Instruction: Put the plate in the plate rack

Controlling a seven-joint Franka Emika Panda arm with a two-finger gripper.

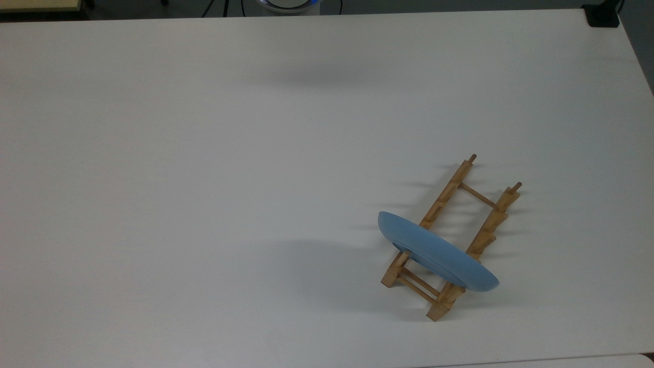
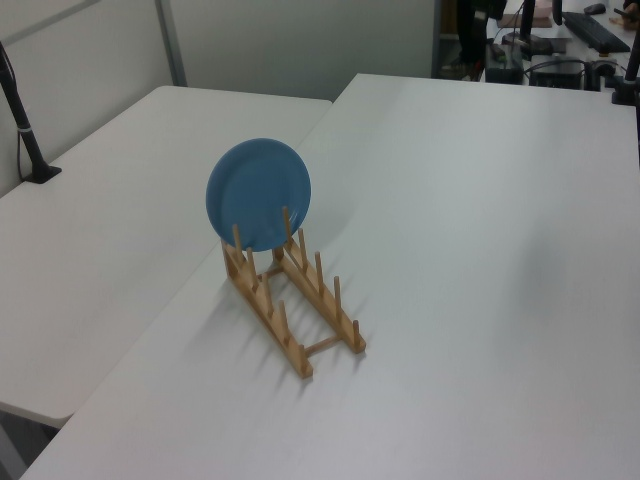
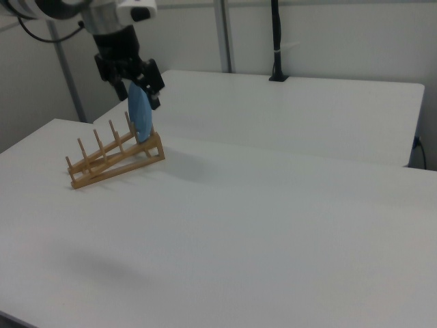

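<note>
The light-blue plate [image 1: 439, 255] stands on edge in the wooden plate rack [image 1: 485, 230], held between pegs at the rack's end nearest the top view's bottom. In the left view the plate [image 2: 258, 193] faces the camera at the far end of the rack [image 2: 300, 310]. In the right view the plate [image 3: 141, 119] shows edge-on at the right end of the rack [image 3: 109, 160]. My gripper [image 3: 136, 85] hangs open in the right view's upper left, overlapping the plate's top in the picture. The top and left views show nothing touching the plate.
The rack sits on a wide white table [image 1: 204, 153]. A second white table [image 2: 100, 200] adjoins it, with a black pole [image 2: 25, 130] clamped on it. A black clamp [image 1: 603, 15] sits at the top view's upper right corner.
</note>
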